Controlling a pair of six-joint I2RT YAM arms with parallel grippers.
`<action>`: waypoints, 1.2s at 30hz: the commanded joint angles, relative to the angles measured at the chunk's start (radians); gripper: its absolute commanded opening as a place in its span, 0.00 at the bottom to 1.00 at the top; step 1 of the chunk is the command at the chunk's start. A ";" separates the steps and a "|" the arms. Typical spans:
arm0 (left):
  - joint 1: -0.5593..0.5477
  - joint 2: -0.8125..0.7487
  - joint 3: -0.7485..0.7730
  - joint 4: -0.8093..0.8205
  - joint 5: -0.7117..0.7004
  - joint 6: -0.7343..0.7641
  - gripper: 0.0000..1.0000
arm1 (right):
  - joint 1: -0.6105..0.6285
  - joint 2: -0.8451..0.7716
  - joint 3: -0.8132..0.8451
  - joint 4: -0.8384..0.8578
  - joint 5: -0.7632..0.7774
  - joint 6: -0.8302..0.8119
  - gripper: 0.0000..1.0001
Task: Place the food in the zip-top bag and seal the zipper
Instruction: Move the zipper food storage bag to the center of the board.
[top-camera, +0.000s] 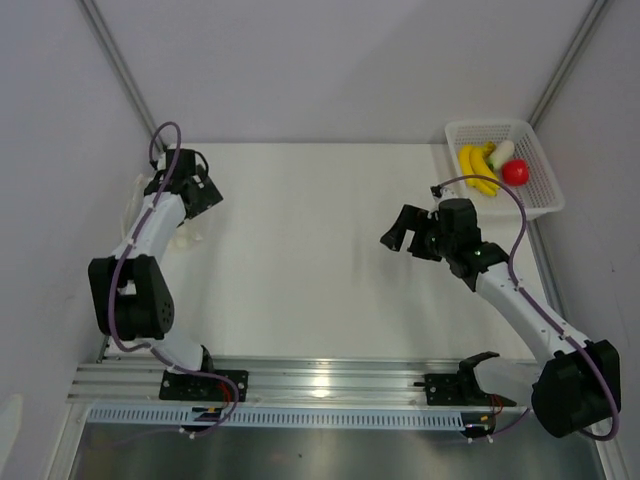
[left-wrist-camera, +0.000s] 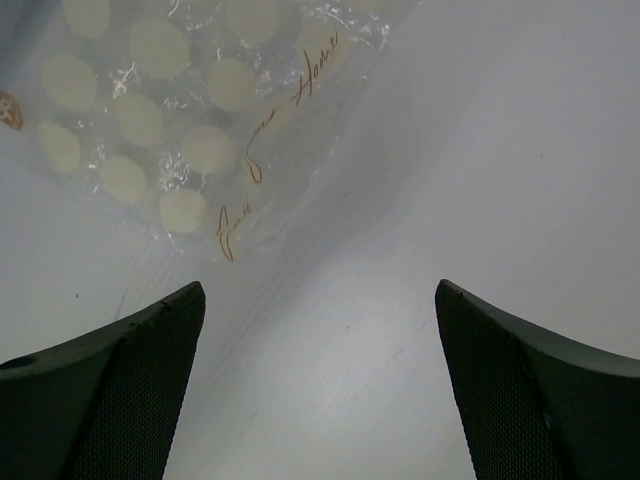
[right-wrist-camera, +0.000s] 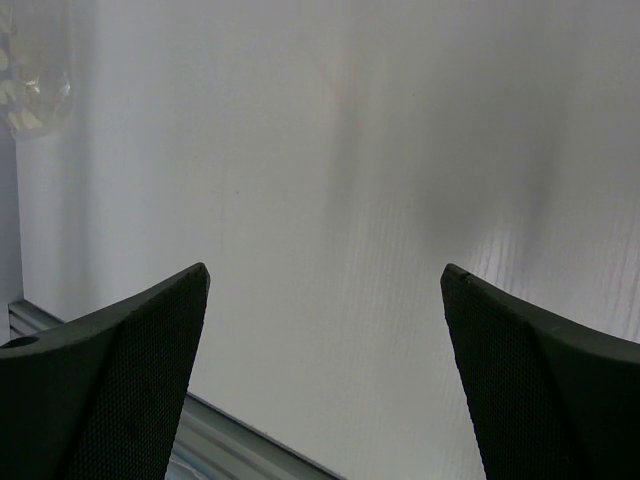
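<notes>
Far left, the zip-top bag (left-wrist-camera: 180, 130) lies flat on the surface (top-camera: 300, 250), just ahead of the spread left hand (left-wrist-camera: 320, 290); the left wrist view best shows its pale dots. Mid-surface, the right hand (top-camera: 405, 235) hangs spread. Far right, the white basket (top-camera: 546, 168) holds the banana bunch (top-camera: 475, 166), radish (top-camera: 501, 153) and red fruit (top-camera: 515, 172).

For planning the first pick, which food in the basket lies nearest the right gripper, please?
The yellow banana bunch, on the basket's left; the radish and red fruit sit farther away.
</notes>
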 joint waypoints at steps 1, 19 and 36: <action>0.040 0.096 0.098 0.026 0.003 0.036 0.97 | 0.008 -0.061 0.020 0.031 -0.009 -0.053 0.99; 0.101 0.441 0.263 -0.016 0.150 0.120 0.57 | 0.005 -0.228 -0.028 -0.032 0.019 -0.064 0.99; -0.103 0.192 0.098 -0.070 0.392 0.024 0.01 | 0.020 -0.302 -0.042 -0.130 0.028 0.003 0.99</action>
